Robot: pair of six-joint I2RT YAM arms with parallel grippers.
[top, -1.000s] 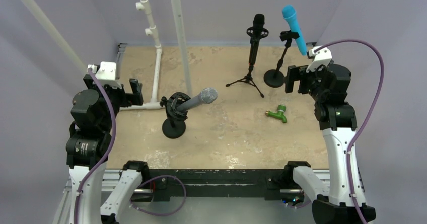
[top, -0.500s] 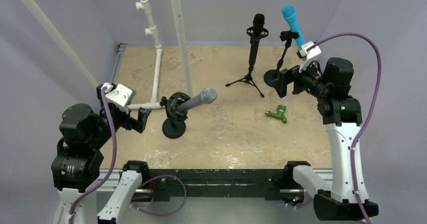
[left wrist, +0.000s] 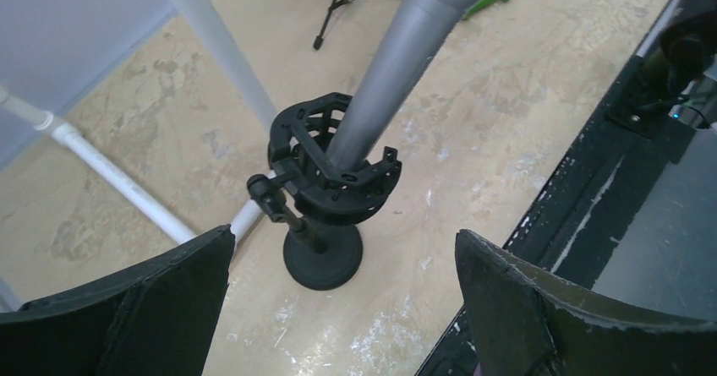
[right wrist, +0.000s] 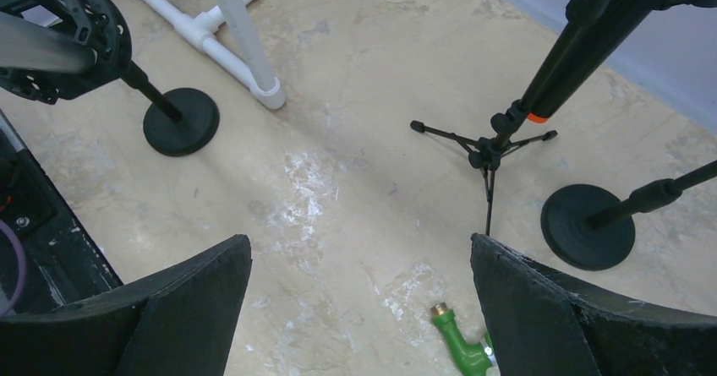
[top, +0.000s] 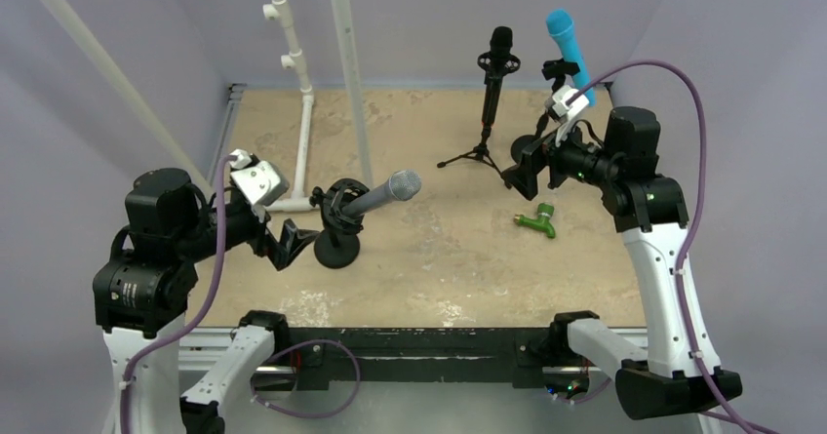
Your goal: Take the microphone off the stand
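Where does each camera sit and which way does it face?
Top external: high behind the bases, looking down the table; left gripper and right gripper show.
Left wrist: on left arm, facing grey microphone in its stand; own fingers below.
Right wrist: on right arm, facing tripod stand; own fingers below.
All three share the grey microphone's stand.

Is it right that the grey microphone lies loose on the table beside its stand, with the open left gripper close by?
No. The grey microphone is not loose on the table: it sits tilted in the cradle of its stand, as the left wrist view shows. The open left gripper is indeed close by.
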